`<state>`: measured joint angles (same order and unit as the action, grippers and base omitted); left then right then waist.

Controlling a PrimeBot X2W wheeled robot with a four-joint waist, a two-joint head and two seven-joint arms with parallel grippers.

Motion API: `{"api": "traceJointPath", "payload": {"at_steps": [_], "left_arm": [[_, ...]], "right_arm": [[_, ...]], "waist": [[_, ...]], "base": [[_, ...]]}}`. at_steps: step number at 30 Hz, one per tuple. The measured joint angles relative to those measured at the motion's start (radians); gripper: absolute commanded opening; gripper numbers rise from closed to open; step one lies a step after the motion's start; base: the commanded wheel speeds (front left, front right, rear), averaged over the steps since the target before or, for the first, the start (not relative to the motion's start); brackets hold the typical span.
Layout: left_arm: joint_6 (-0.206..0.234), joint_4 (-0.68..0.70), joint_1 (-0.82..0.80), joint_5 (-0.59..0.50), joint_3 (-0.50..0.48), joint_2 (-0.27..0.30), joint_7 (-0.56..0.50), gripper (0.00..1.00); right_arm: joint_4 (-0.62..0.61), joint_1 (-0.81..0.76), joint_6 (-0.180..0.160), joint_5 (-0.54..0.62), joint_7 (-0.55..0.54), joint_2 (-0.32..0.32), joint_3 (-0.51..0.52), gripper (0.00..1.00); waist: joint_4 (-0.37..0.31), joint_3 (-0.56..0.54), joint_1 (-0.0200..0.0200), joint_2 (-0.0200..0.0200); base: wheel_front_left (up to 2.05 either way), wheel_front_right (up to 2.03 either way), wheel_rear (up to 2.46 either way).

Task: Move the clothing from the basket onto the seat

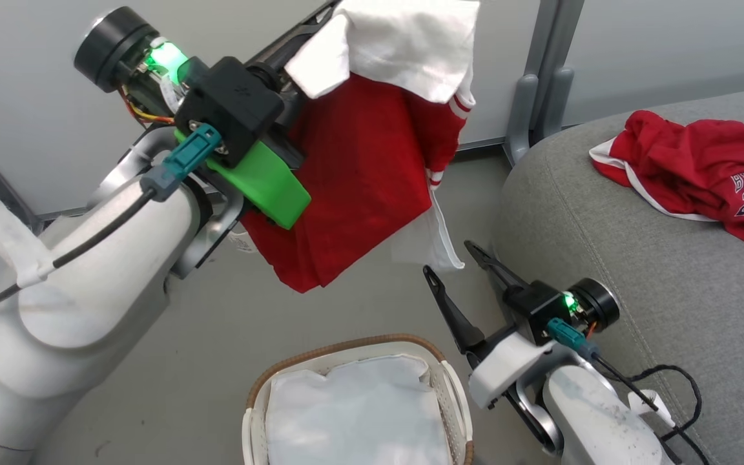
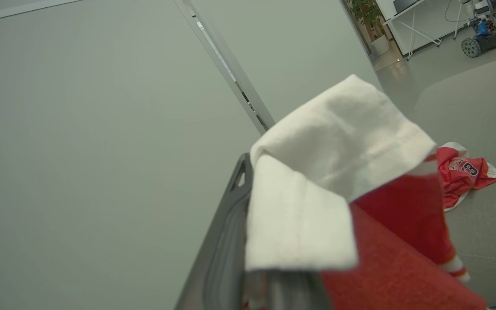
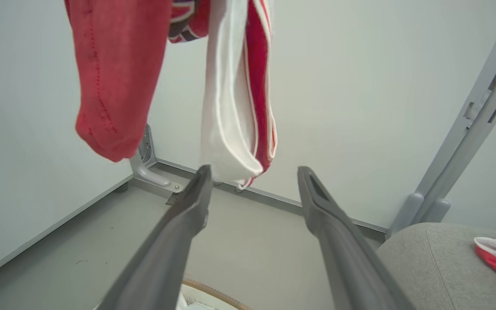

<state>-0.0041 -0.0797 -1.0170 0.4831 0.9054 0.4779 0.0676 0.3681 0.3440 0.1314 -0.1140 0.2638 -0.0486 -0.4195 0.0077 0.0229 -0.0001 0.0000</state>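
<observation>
Your left fingers [image 2: 225, 232] are clamped on the red jersey [image 1: 359, 181], well short of the seat [image 1: 604, 271]. Its dangling tail could snag your right fingers [image 1: 453, 313], which are spread wide and empty.

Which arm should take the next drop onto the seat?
Right. The left gripper is shut on the red garment, raised above the basket, so it probably has to hand it over to the right gripper. The right gripper is open and empty beside the seat.
</observation>
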Motion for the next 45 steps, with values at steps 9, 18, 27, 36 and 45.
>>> {"api": "traceJointPath", "payload": {"at_steps": [9, 18, 27, 36, 45], "left_arm": [[-0.01, 0.048, -0.013, -0.001, 0.033, -0.033, -0.005, 0.0], [-0.012, 0.065, 0.019, 0.015, 0.05, -0.032, 0.002, 0.0], [0.012, -0.017, 0.122, 0.069, 0.038, -0.001, 0.057, 0.0], [0.037, -0.127, 0.23, 0.112, 0.013, 0.01, 0.149, 1.0], [0.056, -0.197, 0.38, 0.129, -0.006, -0.032, 0.19, 1.0]], "right_arm": [[0.014, 0.105, 0.0, -0.01, 0.0, 0.0, -0.023, 1.0], [0.017, 0.163, 0.0, 0.003, 0.0, 0.0, -0.026, 0.0], [-0.01, 0.164, 0.0, 0.01, 0.0, 0.0, -0.011, 0.0], [-0.04, 0.164, 0.0, 0.01, 0.0, 0.0, 0.007, 0.0], [-0.079, 0.164, 0.0, 0.019, 0.0, 0.0, 0.052, 0.0]], "waist": [[0.036, 0.007, 0.0, 0.0], [0.052, 0.016, 0.0, 0.0], [0.04, 0.036, 0.0, 0.0], [0.026, 0.056, 0.0, 0.0], [0.026, 0.065, 0.0001, 0.0]], "base": [[0.0, 0.0, 0.0], [0.0, 0.0, 0.0], [0.0, 0.0, 0.0], [0.0, 0.0, 0.0], [0.0, 0.0, 0.0]]}}
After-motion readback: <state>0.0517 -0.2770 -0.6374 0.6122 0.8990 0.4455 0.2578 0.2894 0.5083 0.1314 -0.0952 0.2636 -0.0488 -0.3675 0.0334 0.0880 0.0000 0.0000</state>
